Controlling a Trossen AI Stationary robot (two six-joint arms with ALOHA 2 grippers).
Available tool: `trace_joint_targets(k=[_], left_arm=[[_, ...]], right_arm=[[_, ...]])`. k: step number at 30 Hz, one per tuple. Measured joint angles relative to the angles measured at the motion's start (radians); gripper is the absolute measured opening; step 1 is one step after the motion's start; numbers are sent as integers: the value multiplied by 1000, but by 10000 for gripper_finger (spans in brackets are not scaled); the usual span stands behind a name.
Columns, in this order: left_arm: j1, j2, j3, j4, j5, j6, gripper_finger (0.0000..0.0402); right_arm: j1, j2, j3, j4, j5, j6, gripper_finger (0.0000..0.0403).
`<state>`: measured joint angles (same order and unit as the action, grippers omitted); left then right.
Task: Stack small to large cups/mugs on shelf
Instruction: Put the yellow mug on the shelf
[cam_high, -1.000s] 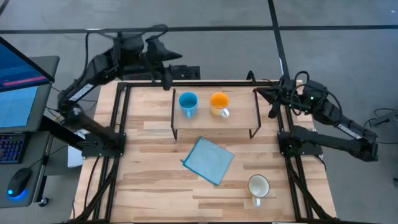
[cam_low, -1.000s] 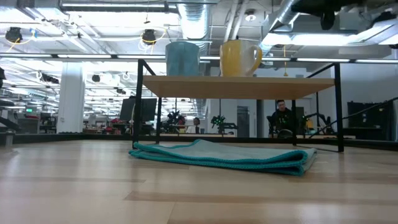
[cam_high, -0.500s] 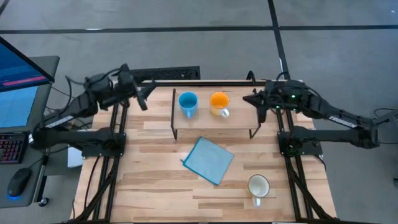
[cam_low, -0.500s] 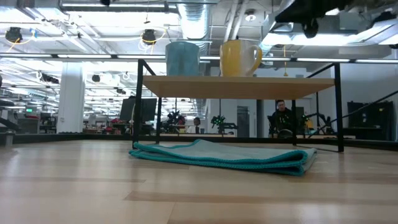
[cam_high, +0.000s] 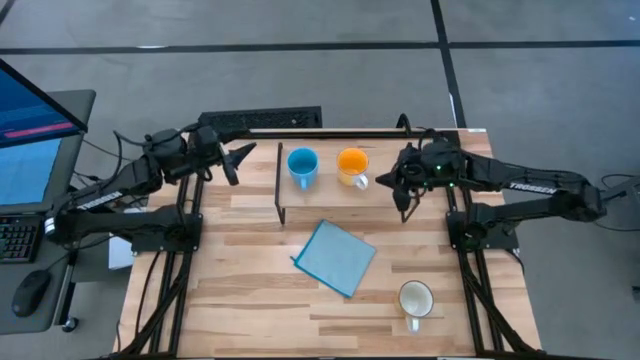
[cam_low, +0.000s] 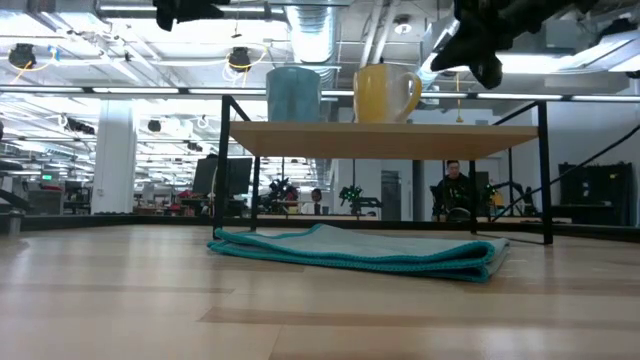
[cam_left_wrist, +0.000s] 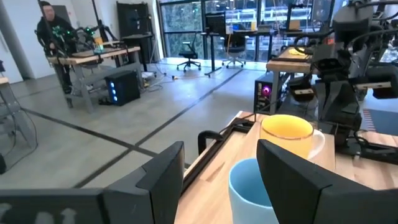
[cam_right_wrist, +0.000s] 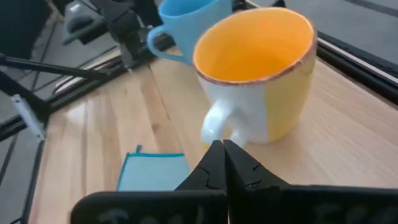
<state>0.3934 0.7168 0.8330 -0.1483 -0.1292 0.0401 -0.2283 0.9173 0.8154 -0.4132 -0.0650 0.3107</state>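
Observation:
The light-blue mug (cam_high: 302, 165) and the orange mug (cam_high: 351, 164) stand upright side by side on the shelf (cam_high: 340, 200), blue on the left. The white mug (cam_high: 415, 298) stands on its base on the tabletop near the right near corner. My left gripper (cam_high: 240, 158) hovers open just left of the shelf, facing the blue mug (cam_left_wrist: 249, 186). My right gripper (cam_high: 397, 184) is shut at the shelf's right end. Its tips (cam_right_wrist: 222, 160) sit close to the orange mug's pale handle (cam_right_wrist: 217, 126) without touching it.
A folded blue cloth (cam_high: 335, 257) lies on the table in front of the shelf, and lies under the shelf's line of sight in the low view (cam_low: 360, 250). A monitor, keyboard and mouse sit off the left edge. People and desks show in the room beyond.
The left arm has swung from behind the far edge down and forward to the left end of the shelf. The right gripper has moved left from the table's far right corner toward the orange mug, coming lower. The mugs and cloth have not moved.

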Motion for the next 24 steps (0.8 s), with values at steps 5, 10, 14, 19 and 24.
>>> trace_joint_targets(k=[5, 10, 14, 19, 24], left_arm=[[0, 23, 0, 35, 0, 6, 195], [0, 41, 0, 32, -8, 7, 195], [0, 49, 0, 27, -9, 8, 195], [0, 49, 0, 25, -9, 8, 195], [0, 49, 0, 25, -10, 10, 195]], right_arm=[[13, 15, 0, -27, 49, 28, 5], [17, 62, 0, -23, 74, 41, 5], [19, 101, 0, -14, 73, 40, 5], [19, 120, 0, 6, 60, 49, 5], [20, 118, 0, 57, 35, 74, 5]])
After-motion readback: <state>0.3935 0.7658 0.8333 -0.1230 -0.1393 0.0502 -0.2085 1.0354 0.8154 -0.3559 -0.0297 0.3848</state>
